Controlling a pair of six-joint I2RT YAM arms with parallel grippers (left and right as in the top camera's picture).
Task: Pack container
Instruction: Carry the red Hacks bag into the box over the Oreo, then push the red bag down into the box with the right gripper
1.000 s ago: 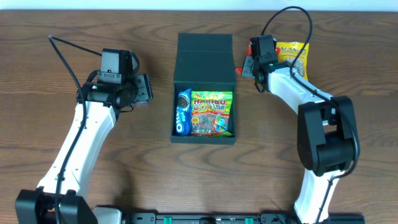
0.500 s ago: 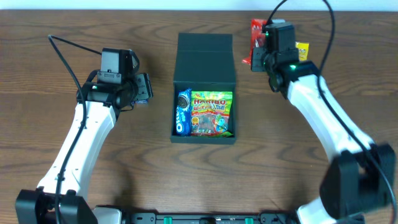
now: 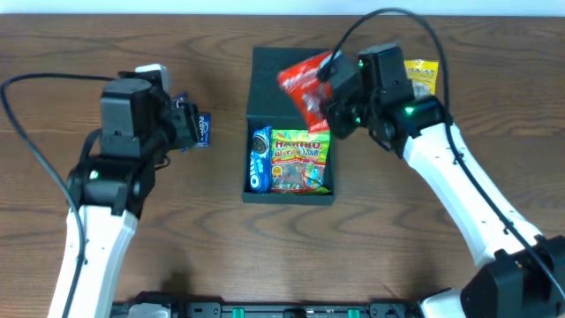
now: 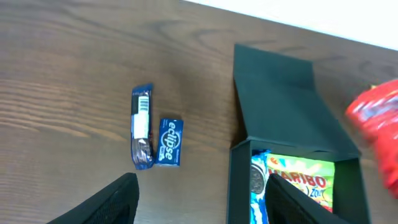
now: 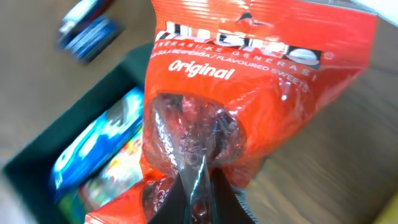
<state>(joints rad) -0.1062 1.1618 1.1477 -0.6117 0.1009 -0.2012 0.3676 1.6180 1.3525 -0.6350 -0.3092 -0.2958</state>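
Our right end effector (image 3: 328, 104) pinches a red snack packet (image 3: 303, 81), holding it over the opened lid flap (image 3: 265, 84) of the dark teal-green container (image 3: 290, 198), which sits mid-worktop (image 3: 203, 247). Inside, a Haribo bag (image 3: 301, 159) and an Oreo pack (image 3: 260, 159) lie side by side. Our left end effector (image 4: 202, 199) is spread wide, gripping nothing, near an Eclipse pack (image 4: 168, 142).
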